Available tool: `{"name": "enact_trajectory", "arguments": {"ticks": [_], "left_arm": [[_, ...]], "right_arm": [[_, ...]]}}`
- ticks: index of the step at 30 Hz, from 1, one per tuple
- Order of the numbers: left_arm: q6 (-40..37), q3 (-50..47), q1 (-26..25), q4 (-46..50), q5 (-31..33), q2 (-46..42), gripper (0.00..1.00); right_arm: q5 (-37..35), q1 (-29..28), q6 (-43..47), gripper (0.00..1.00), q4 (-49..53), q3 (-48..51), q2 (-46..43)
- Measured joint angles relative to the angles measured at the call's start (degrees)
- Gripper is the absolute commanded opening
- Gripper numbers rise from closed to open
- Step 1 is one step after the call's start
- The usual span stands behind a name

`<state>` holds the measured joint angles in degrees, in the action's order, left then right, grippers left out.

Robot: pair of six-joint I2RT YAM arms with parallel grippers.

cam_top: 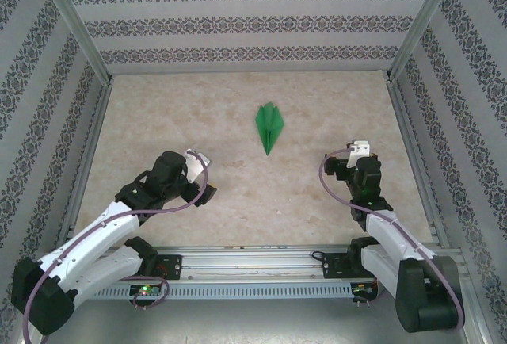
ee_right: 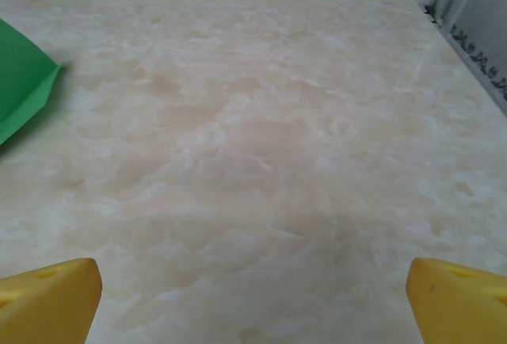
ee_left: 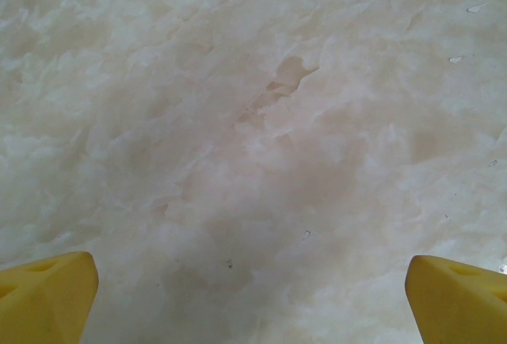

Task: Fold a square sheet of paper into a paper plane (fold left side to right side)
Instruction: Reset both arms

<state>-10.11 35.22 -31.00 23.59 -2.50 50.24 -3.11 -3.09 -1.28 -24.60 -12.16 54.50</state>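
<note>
Both pincers are spread wide and pinch nothing. We see the left gripper on the near left of the paper plane, well apart from it. We see the right gripper on the near right of the plane, also well apart. Their fingertips are bright yellow blocks, smooth, with slanted tops.

Under the plane is the table. It is flat and pale cream, with soft cloudy patches like marble. On the left wrist camera we spot a small brownish mark on it, nearer than the plane's green tip.

Walls stand behind the plane and on both sides of it. They are light grey with bands of dark, lacy flowers. Shiny metal posts hold the corners. A ribbed metal rail runs along the near edge, and purple cables loop over the black and white arms.

The plane lies flat on the table. It is thin, bright green paper, long and slim. Its sharp tip points toward the arms, and a crease runs down its middle.
</note>
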Motion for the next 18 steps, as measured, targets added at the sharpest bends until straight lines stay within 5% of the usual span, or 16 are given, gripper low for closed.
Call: {"name": "enact_trajectory", "arguments": {"ticks": [18], "left_arm": [[-0.2,0.0,0.0,0.0,0.0,1.4,1.0]], "right_arm": [[8.1,3.2,2.8,0.98,-21.6,0.2,16.2]]}}
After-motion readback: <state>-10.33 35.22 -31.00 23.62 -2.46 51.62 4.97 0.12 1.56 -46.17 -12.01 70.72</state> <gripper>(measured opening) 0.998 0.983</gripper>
